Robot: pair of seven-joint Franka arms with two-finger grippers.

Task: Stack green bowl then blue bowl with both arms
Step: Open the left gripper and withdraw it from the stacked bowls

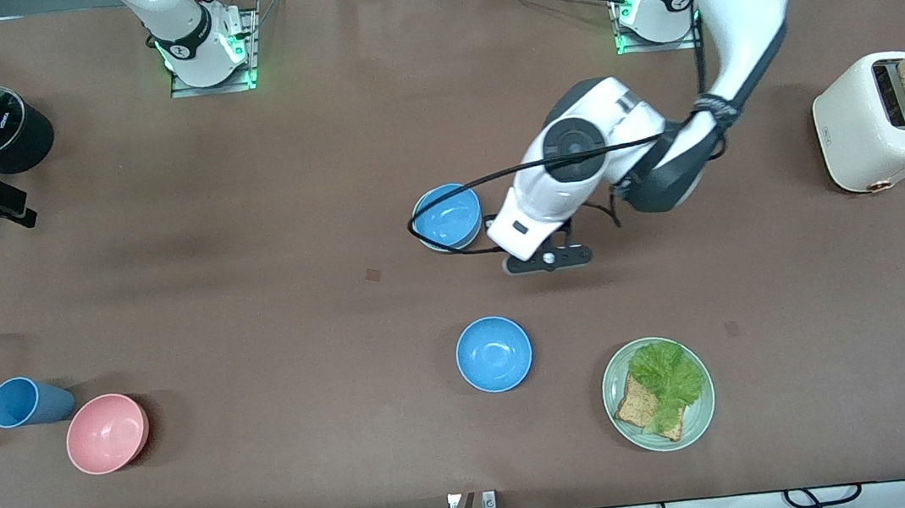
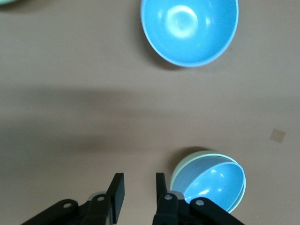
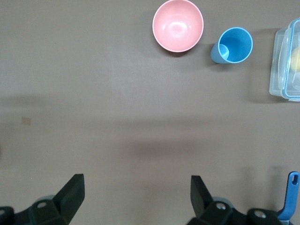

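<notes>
Table (image 1: 248, 252): brown surface, seen from above, with both arm bases fixed along the edge farthest from the front camera.
Green bowl (image 2: 183, 168): set near the table's middle, with a blue bowl (image 2: 213, 183) nested inside it; only a pale green rim is seen around the blue one.
Second blue bowl (image 1: 494, 354): placed alone, nearer the front camera than the stack, upright and empty.
Left pincer (image 2: 136, 196): held well up just beside the stacked bowls, over bare table; its fingers are parted by a narrow gap and nothing is gripped.
Right pincer (image 3: 137, 193): seen at the left edge of the front view, spread wide over bare table, gripping nothing; the right arm waits.
Pink bowl (image 1: 107, 433): placed near the front edge toward the right arm's end, beside a blue cup (image 1: 26, 402) standing upright.
Green plate (image 1: 658, 393): placed near the front edge, loaded with lettuce and toast.
Toaster (image 1: 879, 122): placed at the left arm's end, a slice standing out of its slot.
</notes>
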